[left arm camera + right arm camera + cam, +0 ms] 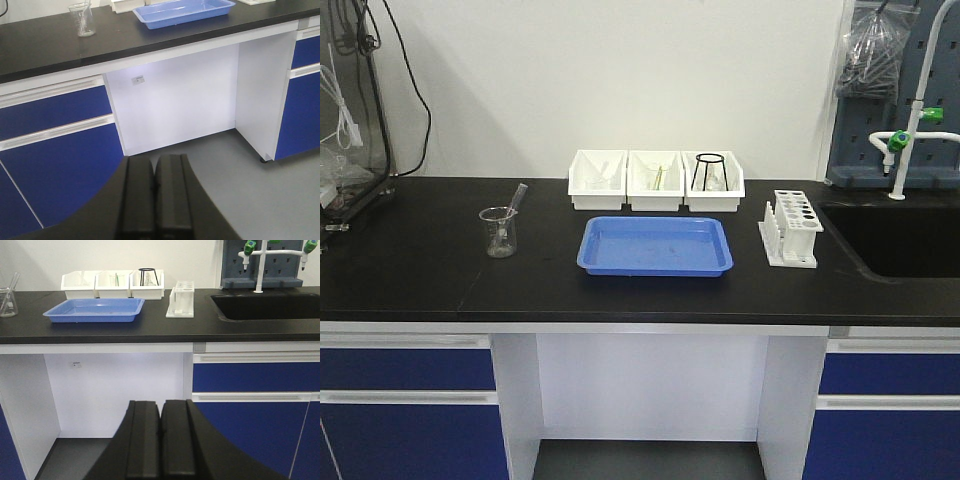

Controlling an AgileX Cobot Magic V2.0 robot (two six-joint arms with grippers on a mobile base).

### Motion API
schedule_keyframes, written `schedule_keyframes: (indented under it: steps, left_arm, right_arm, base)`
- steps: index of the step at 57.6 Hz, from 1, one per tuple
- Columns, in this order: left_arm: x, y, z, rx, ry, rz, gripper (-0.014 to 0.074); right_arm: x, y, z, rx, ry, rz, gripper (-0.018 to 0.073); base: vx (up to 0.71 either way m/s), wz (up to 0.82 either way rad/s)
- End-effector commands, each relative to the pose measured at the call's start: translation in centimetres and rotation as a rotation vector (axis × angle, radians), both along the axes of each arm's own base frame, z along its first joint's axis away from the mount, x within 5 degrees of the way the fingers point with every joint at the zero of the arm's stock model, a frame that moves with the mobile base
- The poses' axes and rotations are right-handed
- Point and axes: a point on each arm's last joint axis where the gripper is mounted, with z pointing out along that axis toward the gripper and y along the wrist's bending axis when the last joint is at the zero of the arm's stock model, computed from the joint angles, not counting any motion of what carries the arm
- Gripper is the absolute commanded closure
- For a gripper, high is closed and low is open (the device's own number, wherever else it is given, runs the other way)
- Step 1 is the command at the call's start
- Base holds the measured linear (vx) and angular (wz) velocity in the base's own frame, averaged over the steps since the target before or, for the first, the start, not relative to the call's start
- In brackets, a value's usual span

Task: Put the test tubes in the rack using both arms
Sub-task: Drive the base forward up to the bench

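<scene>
Test tube (518,196) in beaker (499,232), left end of desk (410,270); long axis tilted, top leaning right. Rack (792,228) at right end. Left tool (155,165) nearer tube, right tool (161,407) nearer rack. Both closed, empty, held low below desk edge, pointing forward; tube above and ahead.

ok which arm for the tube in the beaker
Left, probably. The test tube leans in the beaker at the counter's left end, nearer the left gripper; the right gripper faces the rack.
</scene>
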Motion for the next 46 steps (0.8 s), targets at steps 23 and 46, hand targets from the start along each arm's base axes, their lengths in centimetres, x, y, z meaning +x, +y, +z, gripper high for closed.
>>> schedule_keyframes:
  steps: [23, 46]
  left_arm:
    - [0.15, -0.03, -0.15, -0.029, -0.056, 0.004, 0.0617]
    - [0.15, -0.03, -0.15, -0.029, -0.056, 0.004, 0.0617]
  right_arm:
    - [0.02, 0.02, 0.39, -0.013, -0.075, 0.003, 0.0566]
    - [0.02, 0.02, 0.39, -0.013, -0.075, 0.003, 0.0566]
  base:
    - [0.16, 0.01]
    - [0.33, -0.02]
